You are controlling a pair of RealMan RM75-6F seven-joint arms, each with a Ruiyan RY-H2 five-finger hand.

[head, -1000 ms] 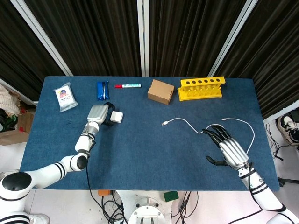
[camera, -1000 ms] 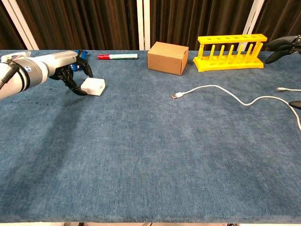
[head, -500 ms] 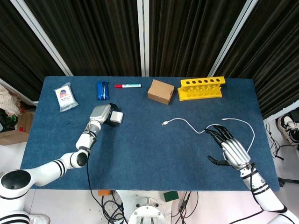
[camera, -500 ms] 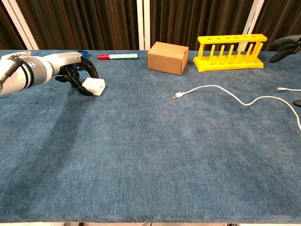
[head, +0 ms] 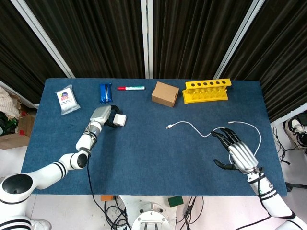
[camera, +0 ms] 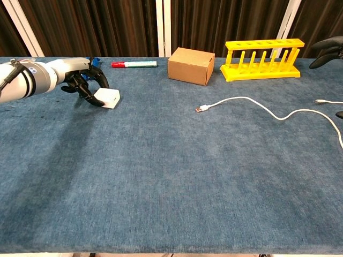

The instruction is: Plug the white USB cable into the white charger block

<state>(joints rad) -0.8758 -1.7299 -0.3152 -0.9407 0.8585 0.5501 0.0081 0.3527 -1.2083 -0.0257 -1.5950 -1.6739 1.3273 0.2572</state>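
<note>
The white charger block (head: 120,120) (camera: 109,98) lies on the blue table at the left. My left hand (head: 102,115) (camera: 80,83) is right beside it, fingers curled apart against the block's left side, not lifting it. The white USB cable (head: 192,125) (camera: 257,101) snakes across the right half of the table, its metal plug (head: 169,127) (camera: 201,109) pointing left. Over the cable's far loop hovers my right hand (head: 237,153), fingers spread and empty; in the chest view only its fingertips (camera: 328,49) show at the right edge.
A cardboard box (head: 164,94) (camera: 191,65) and a yellow tube rack (head: 206,91) (camera: 262,59) stand at the back. A red marker (head: 131,88), a blue packet (head: 105,92) and a white pouch (head: 66,99) lie at the back left.
My left hand has shifted slightly around the charger block, which has stayed in place. The right hand has drifted a little toward the near right edge; the cable has not moved.
</note>
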